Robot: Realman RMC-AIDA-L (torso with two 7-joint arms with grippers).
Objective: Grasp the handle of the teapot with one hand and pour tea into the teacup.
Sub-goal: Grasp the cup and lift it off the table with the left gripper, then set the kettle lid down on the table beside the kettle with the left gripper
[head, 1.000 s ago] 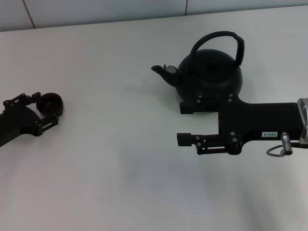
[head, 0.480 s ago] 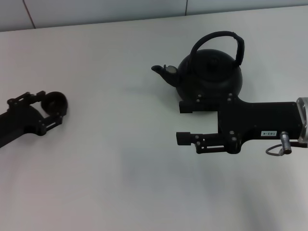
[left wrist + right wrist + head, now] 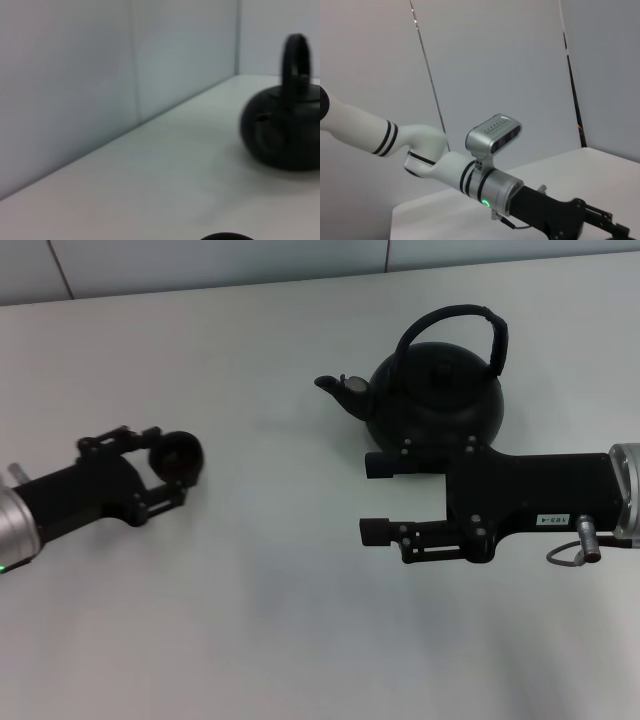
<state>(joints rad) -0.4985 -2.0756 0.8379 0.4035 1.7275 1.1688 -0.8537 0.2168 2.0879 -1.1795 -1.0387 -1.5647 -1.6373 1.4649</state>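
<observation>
From my right wrist I see my left arm (image 3: 420,160), white with black rings, its silver wrist camera (image 3: 492,134) above a green light (image 3: 485,202). Its black gripper (image 3: 590,225) looks partly cut off, over the white table (image 3: 570,170).

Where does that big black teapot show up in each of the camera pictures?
Head view: teapot right of centre, behind the right gripper.
Left wrist view: teapot at the right edge.
Right wrist view: not in it.
Shared landmark: its arched handle.
</observation>
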